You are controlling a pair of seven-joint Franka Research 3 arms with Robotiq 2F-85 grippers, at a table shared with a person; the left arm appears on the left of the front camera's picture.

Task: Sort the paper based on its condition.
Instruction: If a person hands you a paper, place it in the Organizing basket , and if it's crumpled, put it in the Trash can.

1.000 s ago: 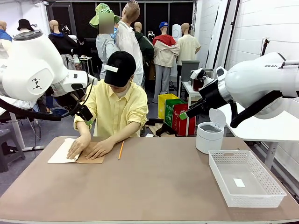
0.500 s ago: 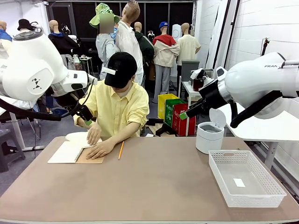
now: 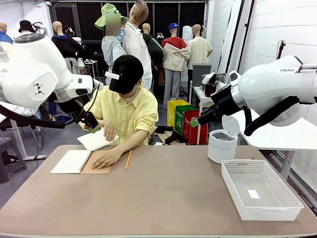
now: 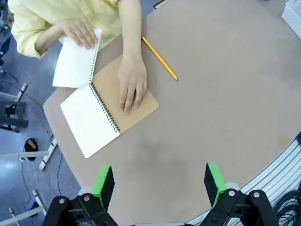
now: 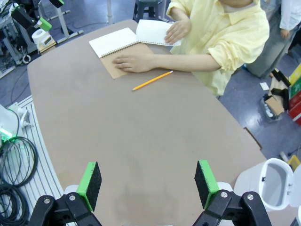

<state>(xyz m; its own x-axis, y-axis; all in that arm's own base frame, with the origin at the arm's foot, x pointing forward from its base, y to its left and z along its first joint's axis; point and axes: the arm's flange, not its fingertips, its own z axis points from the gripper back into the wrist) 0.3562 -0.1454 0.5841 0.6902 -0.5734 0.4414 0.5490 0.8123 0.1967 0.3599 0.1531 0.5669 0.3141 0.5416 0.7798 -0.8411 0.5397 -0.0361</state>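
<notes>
Both claws hang spread wide, gripping nothing: left gripper (image 4: pixel 160 181), right gripper (image 5: pixel 148 184). The paper (image 4: pixel 73 63) is well beyond both, at the table's far edge, tilted up in the person's hand (image 4: pixel 81 33) beside the notebook (image 4: pixel 106 110).

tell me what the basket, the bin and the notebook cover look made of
Basket: white plastic, going by its moulded lattice walls.
Bin: smooth white, likely plastic; faint sheen.
Notebook cover: matte brown kraft card, probably; flat, no gloss.
</notes>
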